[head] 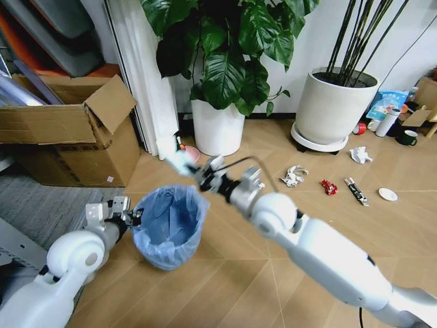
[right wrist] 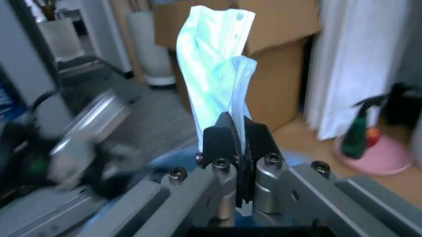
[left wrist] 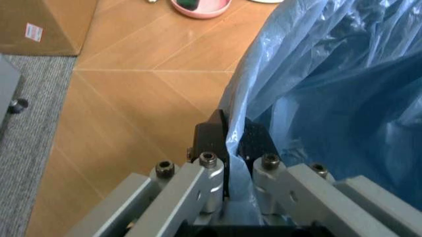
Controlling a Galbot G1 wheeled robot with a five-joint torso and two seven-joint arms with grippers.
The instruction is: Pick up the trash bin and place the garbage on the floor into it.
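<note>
The right gripper [right wrist: 237, 143] pinches a pale blue-white face mask, which stands upright above its closed fingers [right wrist: 221, 140]; cardboard box [right wrist: 277, 29] behind.

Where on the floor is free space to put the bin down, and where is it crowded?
Bare floor lies in front of the trash bin, below the right arm. Crowded: the strip near the white pot, with a paper wad, red scrap and white disc.

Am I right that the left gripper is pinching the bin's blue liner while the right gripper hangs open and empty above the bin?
Not quite: the right gripper is shut on a light face mask, as the right wrist view shows. The left gripper does pinch the trash bin liner.
</note>
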